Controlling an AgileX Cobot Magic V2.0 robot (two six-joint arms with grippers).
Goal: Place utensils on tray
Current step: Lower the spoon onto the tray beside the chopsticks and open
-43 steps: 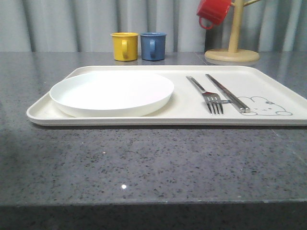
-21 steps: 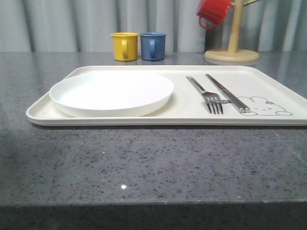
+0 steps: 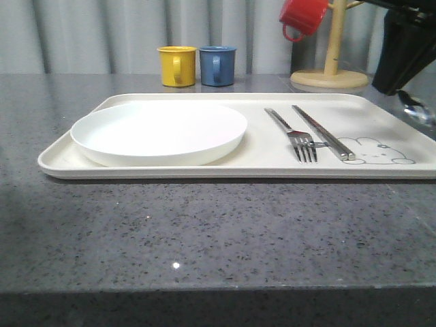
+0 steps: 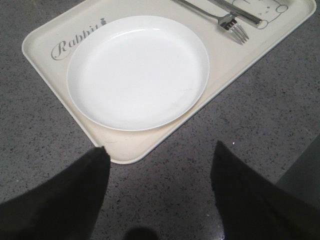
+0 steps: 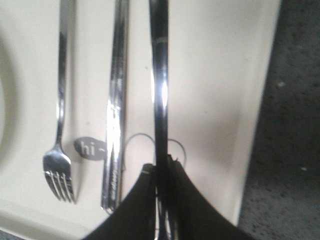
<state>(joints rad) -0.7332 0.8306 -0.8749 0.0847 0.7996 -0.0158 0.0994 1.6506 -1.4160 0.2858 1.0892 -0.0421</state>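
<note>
Spoon (image 5: 161, 100): long shiny handle clamped between the fingers of the right pincer (image 5: 161, 200), held above the tray (image 3: 272, 160) on the side beyond the chopsticks (image 5: 116, 110). Judged: carried lengthwise so it can lie parallel to the pieces already down. Bowl end not clear; in the front view only a glint below the dark right arm.

Fork (image 3: 294, 133) and chopsticks lie side by side on the tray, next to the rabbit drawing (image 3: 375, 151). Plate (image 3: 159, 131) takes the tray's other half, leaving a free strip for the spoon.

Left pincer (image 4: 155, 200): fingers spread wide, empty, hovering over the bench (image 3: 204, 231) at the tray's corner. Judged: parked clear.
</note>
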